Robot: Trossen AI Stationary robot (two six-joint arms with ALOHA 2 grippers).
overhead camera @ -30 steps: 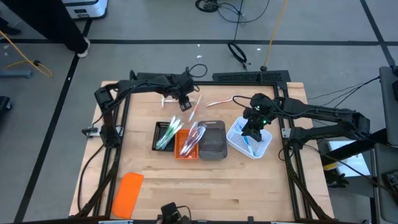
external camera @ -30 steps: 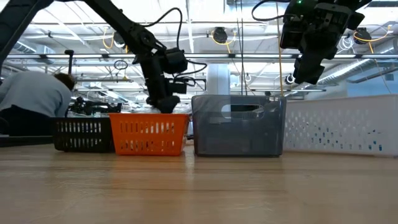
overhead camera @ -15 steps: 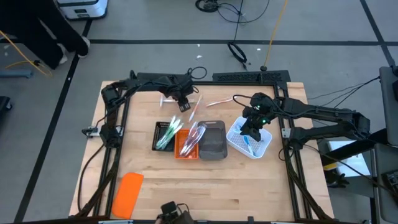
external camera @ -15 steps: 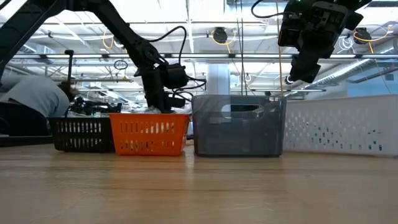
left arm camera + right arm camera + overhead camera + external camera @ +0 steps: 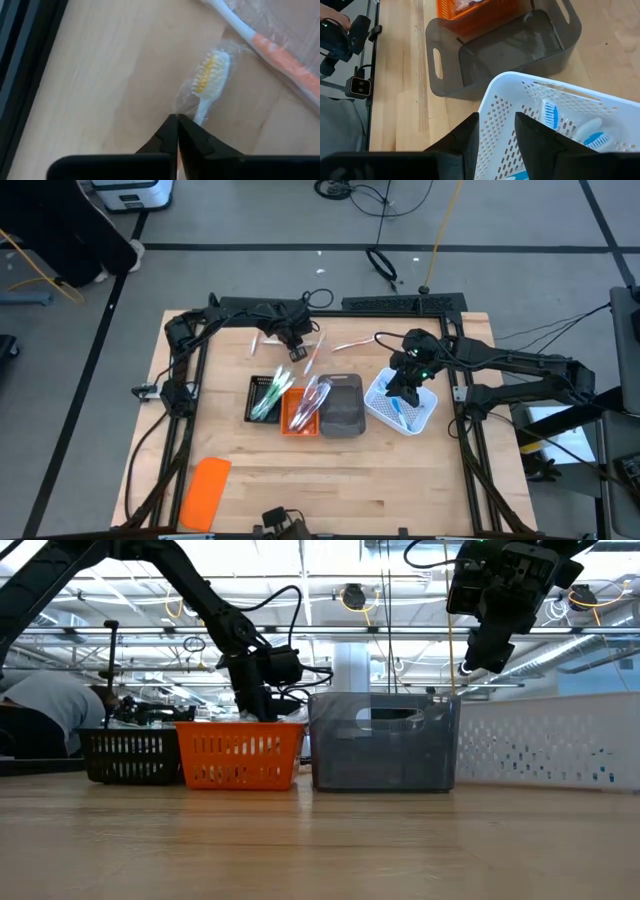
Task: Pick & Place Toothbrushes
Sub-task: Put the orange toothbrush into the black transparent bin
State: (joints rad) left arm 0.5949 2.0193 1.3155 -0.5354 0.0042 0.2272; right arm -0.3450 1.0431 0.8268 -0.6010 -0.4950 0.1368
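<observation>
Several toothbrushes lie loose on the table's far part (image 5: 345, 343); others fill the black tray (image 5: 265, 397) and the orange tray (image 5: 303, 408). Blue-white ones (image 5: 551, 115) lie in the white tray (image 5: 420, 412). My left gripper (image 5: 297, 350) is down at the table behind the orange tray, shut on a wrapped white toothbrush with yellow bristles (image 5: 211, 75). My right gripper (image 5: 403, 392) hangs open above the white tray (image 5: 520, 107), with nothing between its fingers. My left gripper (image 5: 177, 119) pinches the toothbrush's neck (image 5: 200, 111), just below the bristled head, between its two fingertips, clear wrapper included. The fingers come steeply from above. The toothbrush lies flat on the table, its head pointing away from the fingers.
A grey tray (image 5: 343, 405) stands between the orange and white trays. A white-and-orange toothbrush (image 5: 260, 40) lies close to the held one. An orange slab (image 5: 207, 492) lies at the table's near left. A person (image 5: 50, 705) shows beyond the table in the low view.
My left gripper has sunk to the table behind the orange tray, tipped steeper, and shut on the wrapped toothbrush.
</observation>
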